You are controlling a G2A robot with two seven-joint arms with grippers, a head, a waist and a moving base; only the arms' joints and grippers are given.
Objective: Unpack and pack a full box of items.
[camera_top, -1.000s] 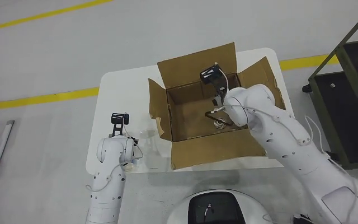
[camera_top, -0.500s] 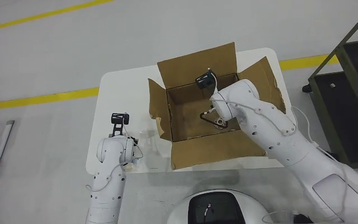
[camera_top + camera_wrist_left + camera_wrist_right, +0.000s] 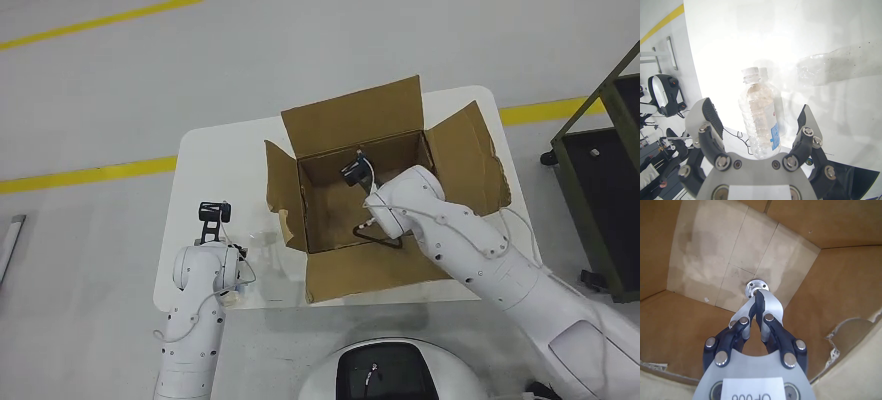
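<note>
An open cardboard box (image 3: 350, 118) stands on the white table (image 3: 220, 160). My right arm goes down into it. On the bare box floor (image 3: 702, 256) lies a round metal flange (image 3: 752, 285), and my right gripper (image 3: 757, 293) is shut with its tips at the flange's centre. To the left of the box, a clear plastic bottle (image 3: 758, 113) with a white cap lies on its side on the table, faint in the top view (image 3: 263, 240). My left gripper (image 3: 756, 106) is open around the bottle, its pads apart from it on both sides.
The box's flaps (image 3: 285, 195) are folded outward, one torn (image 3: 848, 328). A dark green cart (image 3: 600, 190) stands off the table's right end. A crumpled piece of clear film (image 3: 810, 73) lies beyond the bottle.
My right arm has swung left and lower inside the box, covering the flange in the top view. The left arm and the bottle have not moved.
</note>
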